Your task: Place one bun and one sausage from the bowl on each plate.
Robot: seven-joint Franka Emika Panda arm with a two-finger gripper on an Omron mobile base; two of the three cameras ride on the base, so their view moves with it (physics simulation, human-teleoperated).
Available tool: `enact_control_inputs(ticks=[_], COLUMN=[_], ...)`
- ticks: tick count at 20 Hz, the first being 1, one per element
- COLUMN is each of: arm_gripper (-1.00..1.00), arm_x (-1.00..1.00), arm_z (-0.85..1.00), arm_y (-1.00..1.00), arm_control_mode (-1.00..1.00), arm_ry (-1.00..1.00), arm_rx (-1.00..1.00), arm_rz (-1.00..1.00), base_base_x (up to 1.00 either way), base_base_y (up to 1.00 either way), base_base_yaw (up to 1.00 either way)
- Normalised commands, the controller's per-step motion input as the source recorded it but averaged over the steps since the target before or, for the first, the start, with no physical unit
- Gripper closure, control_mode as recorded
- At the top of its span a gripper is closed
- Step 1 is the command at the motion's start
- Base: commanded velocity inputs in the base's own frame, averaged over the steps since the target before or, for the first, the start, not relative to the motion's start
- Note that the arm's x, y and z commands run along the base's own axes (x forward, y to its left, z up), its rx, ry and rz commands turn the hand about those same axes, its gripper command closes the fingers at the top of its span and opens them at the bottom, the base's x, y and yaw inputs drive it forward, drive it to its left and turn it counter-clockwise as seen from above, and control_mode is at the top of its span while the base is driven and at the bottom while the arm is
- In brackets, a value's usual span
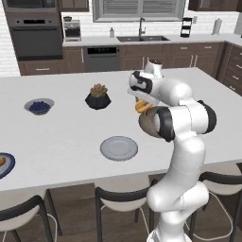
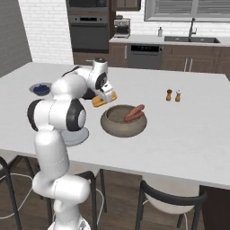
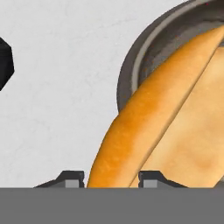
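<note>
The gripper is clamped across a golden split bun, one dark tip on each side of it in the hand view, and holds it clear of the counter just off the left rim of the wide grey bowl. In the hand view the bun's long axis runs from the tips at 6 o'clock up toward 1 o'clock, across the bowl's rim.

Judging by the task, the next move is a carry to a plate, and it turns on this: in the left base view the plain light grey plate lies near, at about 7 o'clock from the gripper, with bare counter between. The dark-rimmed plate sits far off at 8 o'clock, at the picture's left edge, with something orange already on it that I cannot make out, so the grey plate looks the likelier target.

Two sausages lie in the bowl against its far right rim, at 3 o'clock from the gripper in the right base view.

The black pot with a succulent and the small bowl of berries stand at 9 o'clock, away from the short path to the grey plate. The two small shakers stand well beyond the bowl; nothing seems to block the way
</note>
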Motion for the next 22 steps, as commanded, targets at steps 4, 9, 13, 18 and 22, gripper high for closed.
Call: enact_control_inputs(ticks=[4,9,13,18,22], arm_gripper=[1.00,1.00,1.00,1.00,1.00], arm_x=[-0.99,-0.84,-0.78,-0.56,0.00], arm_z=[0.00,-0.14,-0.32,-0.42,-0.47], arm_y=[0.61,0.66,0.67,0.49,0.37], arm_control_mode=[-1.00,-1.00,-1.00,-1.00,-1.00], arm_ry=[0.01,0.05,0.06,0.06,0.10], arm_rx=[0.00,-0.03,-0.06,-0.08,-0.05], arm_rz=[0.04,0.02,0.03,0.06,0.04], base_base_x=[0.00,0.00,0.00,0.00,0.00], base_base_y=[0.00,0.00,0.00,0.00,0.00], base_base_yaw=[0.00,0.00,0.00,0.00,0.00])
